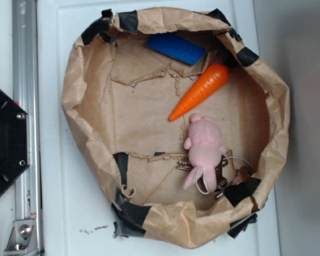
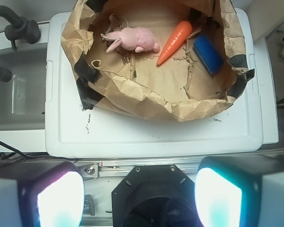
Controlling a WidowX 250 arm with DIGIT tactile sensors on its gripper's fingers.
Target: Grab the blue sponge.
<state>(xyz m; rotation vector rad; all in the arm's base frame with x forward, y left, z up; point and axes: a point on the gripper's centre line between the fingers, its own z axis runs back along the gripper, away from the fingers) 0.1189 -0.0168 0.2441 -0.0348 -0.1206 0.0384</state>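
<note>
**Blue sponge by the paper wall**

Brown paper [image 1: 96,106] rings the sponge [image 1: 176,48], which lies flat beside the carrot [image 1: 201,91], apart from the bunny [image 1: 205,147]. No legible writing. Only the wrist view shows the gripper [image 2: 139,198] — fingers [image 2: 61,198] spread wide, empty — above the white lid [image 2: 156,137].

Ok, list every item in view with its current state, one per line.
blue sponge: lying flat against the bag's wall, not gripped
carrot: on its side, loose
pink bunny: lying over a set of keys
paper bag: open, rim rolled down
gripper: open, empty, outside the bag
</note>
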